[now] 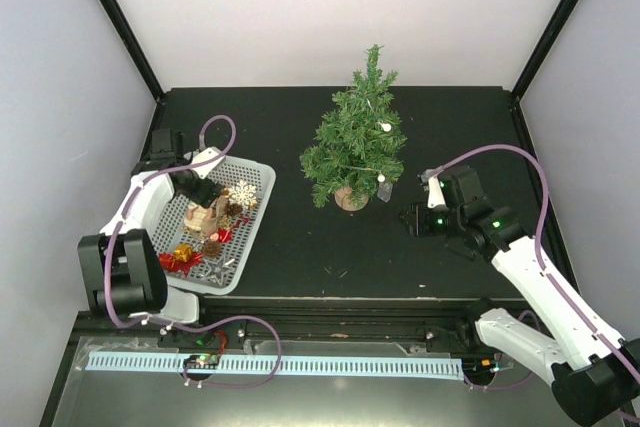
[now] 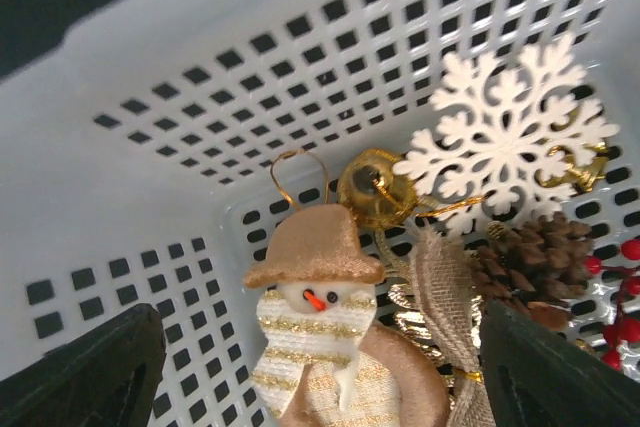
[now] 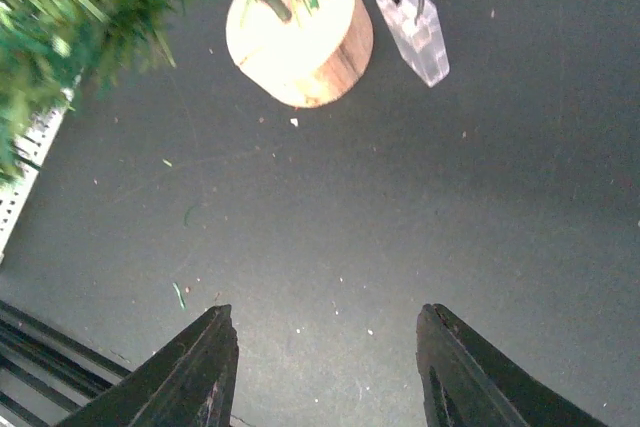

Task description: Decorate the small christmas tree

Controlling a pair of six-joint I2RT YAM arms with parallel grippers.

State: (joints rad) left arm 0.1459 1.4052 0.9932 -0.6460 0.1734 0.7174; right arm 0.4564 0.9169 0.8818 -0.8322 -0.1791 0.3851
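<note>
The small christmas tree (image 1: 355, 142) stands upright at mid-table on its round wood-slice base (image 3: 298, 47). A white basket (image 1: 255, 172) at the left holds the ornaments. My left gripper (image 1: 205, 209) is down inside it, open, its dark fingers (image 2: 100, 367) wide apart on either side of a tan-hatted snowman (image 2: 320, 297) without touching it. Beside the snowman lie a gold bell (image 2: 375, 187), a white snowflake (image 2: 505, 132) and a pine cone (image 2: 535, 262). My right gripper (image 1: 412, 219) hangs open and empty just right of the tree, over bare black table (image 3: 326, 312).
A clear plastic box (image 3: 412, 29) hangs from the tree beside its base on a dark cord. Red berries (image 2: 625, 287) and a red-and-gold ornament (image 1: 180, 259) lie in the basket's near end. The basket wall (image 2: 150, 47) rises just beyond the snowman. Black frame posts stand at the table's back corners.
</note>
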